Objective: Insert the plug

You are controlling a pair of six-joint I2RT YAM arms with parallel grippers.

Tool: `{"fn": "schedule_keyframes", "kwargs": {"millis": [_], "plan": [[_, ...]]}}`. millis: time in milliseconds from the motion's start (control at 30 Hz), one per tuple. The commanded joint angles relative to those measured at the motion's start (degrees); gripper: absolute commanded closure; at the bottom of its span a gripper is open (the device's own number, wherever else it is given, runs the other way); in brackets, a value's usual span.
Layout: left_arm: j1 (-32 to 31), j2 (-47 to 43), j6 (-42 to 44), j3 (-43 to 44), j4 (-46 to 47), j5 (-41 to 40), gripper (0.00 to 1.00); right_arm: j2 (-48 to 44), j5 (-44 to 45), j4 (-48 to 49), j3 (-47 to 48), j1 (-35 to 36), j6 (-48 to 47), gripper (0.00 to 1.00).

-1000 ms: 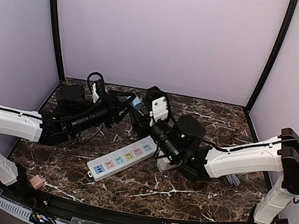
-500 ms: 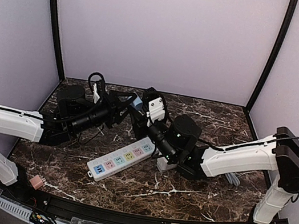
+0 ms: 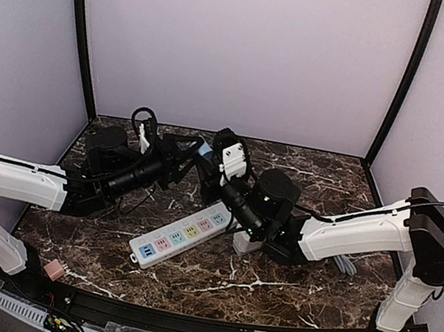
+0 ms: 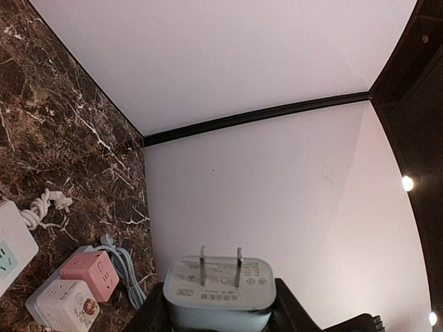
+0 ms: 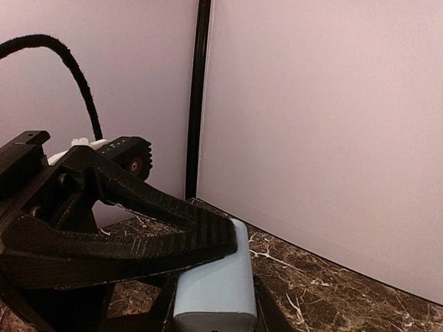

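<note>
The light blue plug (image 3: pixel 201 150) is held in the air above the far middle of the table, where both grippers meet. In the left wrist view the plug (image 4: pixel 219 287) sits between my left gripper's (image 4: pixel 218 308) black fingers, its two metal prongs pointing up. In the right wrist view the plug (image 5: pixel 214 283) lies between my right gripper's (image 5: pixel 213 311) fingers, which hug both its sides, and a left finger (image 5: pixel 138 238) crosses over it. The white power strip (image 3: pixel 182 235), with coloured sockets, lies diagonally on the marble below.
A white cube adapter (image 3: pixel 244 243) sits by the strip's right end. The left wrist view shows a pink cube adapter (image 4: pixel 92 273), a white one (image 4: pixel 66 304), a grey-blue cable (image 4: pixel 124 266) and a knotted white cord (image 4: pixel 41 207). A small pink block (image 3: pixel 54 271) lies at the front left edge.
My right arm has moved a little to the left, bringing its gripper up to the plug at the left gripper's tip. The left arm has hardly moved.
</note>
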Motion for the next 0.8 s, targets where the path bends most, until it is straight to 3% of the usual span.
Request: {"fn": "schedule_keyframes", "kwargs": {"millis": [0,33,67,100,133,200,600,767], "plan": [[0.27,0.78,0.11,-0.8,2.85,0.89,0.91,-0.3,-0.41,1.87,0.2,-0.12,0.31,1.0],[0.25,0.89,0.33,-0.78,3.18,1.09,0.83,-0.52,-0.26,1.76,0.07,-0.11,0.13,1.0],[0.24,1.09,1.04,-0.69,3.4,1.61,0.62,-0.79,-0.18,1.39,0.01,-0.12,-0.03,1.0],[0.28,1.13,1.54,-0.68,3.95,1.93,0.51,-1.1,-0.1,0.68,0.04,-0.17,-0.27,1.0],[0.26,1.01,2.79,-0.78,4.22,2.42,0.2,-1.51,-0.16,-0.47,0.18,-0.16,-0.76,1.0],[0.24,0.49,4.43,-1.43,4.58,2.39,0.04,-2.74,-0.3,-4.46,1.26,-0.35,-2.16,1.0],[0.24,-8.48,19.96,-11.84,7.37,-3.54,0.01,-16.49,-4.39,-20.27,-0.45,-5.78,-7.1,1.0],[0.24,-13.71,32.1,-13.69,0.3,-5.74,0.01,-19.8,-7.5,-28.85,1.74,-7.92,-9.43,1.0]]}}
